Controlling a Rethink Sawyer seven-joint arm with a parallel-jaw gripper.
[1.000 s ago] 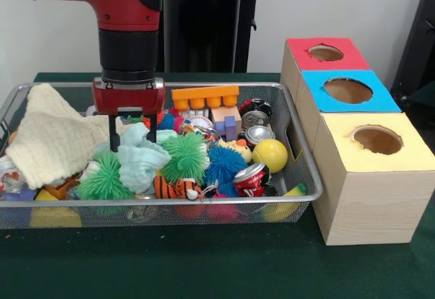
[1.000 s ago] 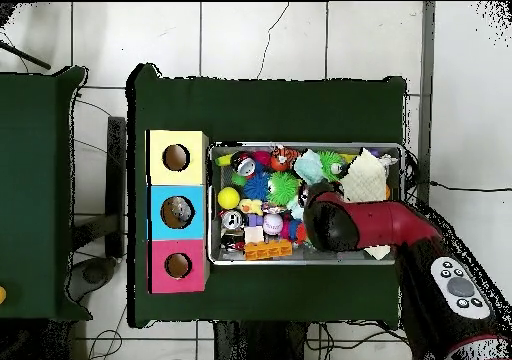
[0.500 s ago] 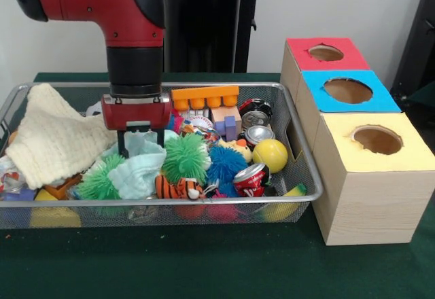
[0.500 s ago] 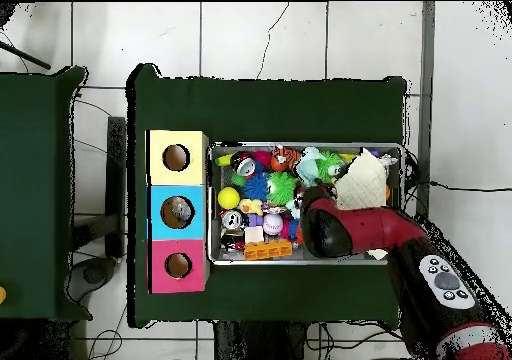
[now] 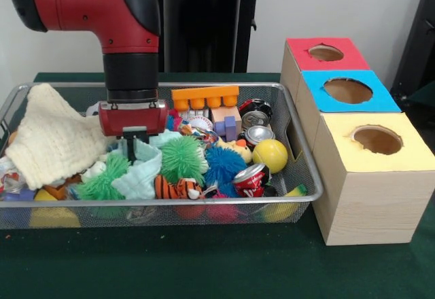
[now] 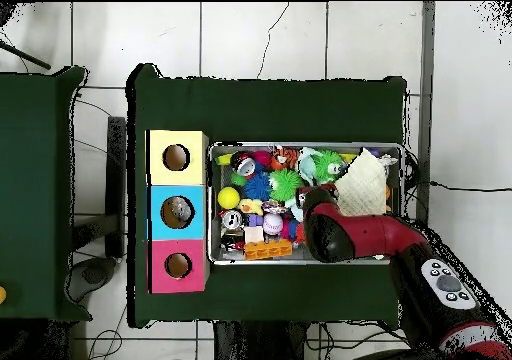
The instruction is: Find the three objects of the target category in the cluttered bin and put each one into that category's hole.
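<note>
Gripper (image 5: pixel 134 148) is low in the wire bin (image 5: pixel 304 177), its tips sunk into a pale blue cloth (image 5: pixel 143 173) at the middle-left of the pile. Fingers look drawn close together on a fold of that cloth, pinching it; the tips themselves are buried, so the grip is a judgement.

Just beside the cloth: a green spiky ball (image 5: pixel 102 182) on one side, another green spiky ball (image 5: pixel 182 158) on the other, both touching it. A cream knitted cloth (image 5: pixel 51 136) lies heaped at the bin's left end, next to the gripper. A blue spiky ball (image 5: pixel 224 164), a toy tiger (image 5: pixel 178 188), soda cans (image 5: pixel 251 175), a yellow ball (image 5: pixel 270 155) and an orange block (image 5: pixel 204 97) fill the rest.

Step in hand, as I read it: picking one item, probably a cloth-type target, out of the clutter. Which category is wanted is not shown.

Three boxes stand outside the bin's right end, each with a hole: red box (image 5: pixel 343 59) farthest, blue box (image 5: pixel 384 99) in the middle, yellow box (image 5: pixel 408 156) nearest. All well apart from the gripper.

Next move calls for a straight lift clear of the rim, watching that the spiky balls do not drag up with the cloth, then a carry across to the proper hole.
</note>
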